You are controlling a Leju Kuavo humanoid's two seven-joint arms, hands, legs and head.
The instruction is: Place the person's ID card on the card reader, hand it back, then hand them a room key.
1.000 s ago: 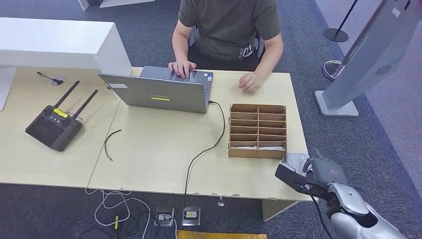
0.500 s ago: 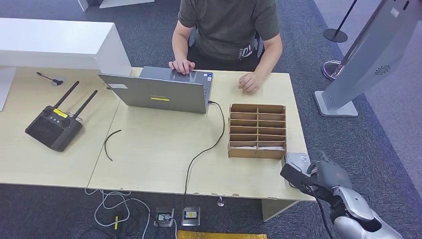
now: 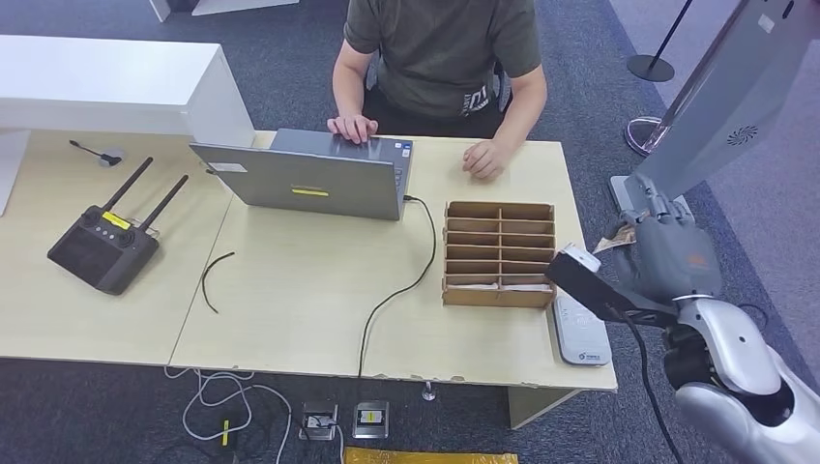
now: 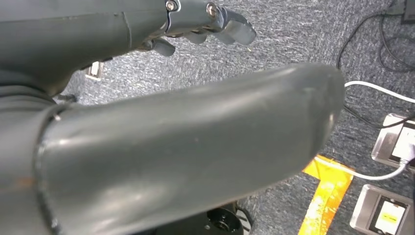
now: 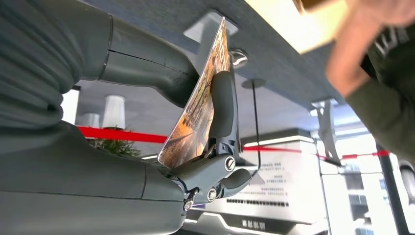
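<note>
The right hand [image 3: 667,256] is raised beside the right end of the table [image 3: 300,290], past its edge and above the carpet. It pinches a card [image 5: 198,105] between thumb and fingers [image 5: 221,105]; the right wrist view shows the card's printed orange-brown face standing on edge in that grip, and from the head view a corner of it [image 3: 616,240] sticks out at the hand's left side. The card reader [image 3: 580,333], a pale flat device, lies on the table's near right corner, just beside the wooden slotted rack [image 3: 500,253], with the dark camera bar at the wrist crossing above its far end. A white card lies in the rack's nearest slot.

The left hand [image 4: 205,24] hangs above the grey carpet, its fingers loosely curled and holding nothing.

The surface is light wood, 2 tabletops butted together. A grey laptop [image 3: 309,179] stands open toward the person [image 3: 440,58] seated at the far side, whose hands rest on the keyboard and on the tabletop. A black cable runs from the laptop off the near edge. A black controller [image 3: 102,246] with 2 antennas lies to the left. The floor is blue-grey carpet; a white kiosk [image 3: 720,106] leans at the right, with a stanchion base behind it.
</note>
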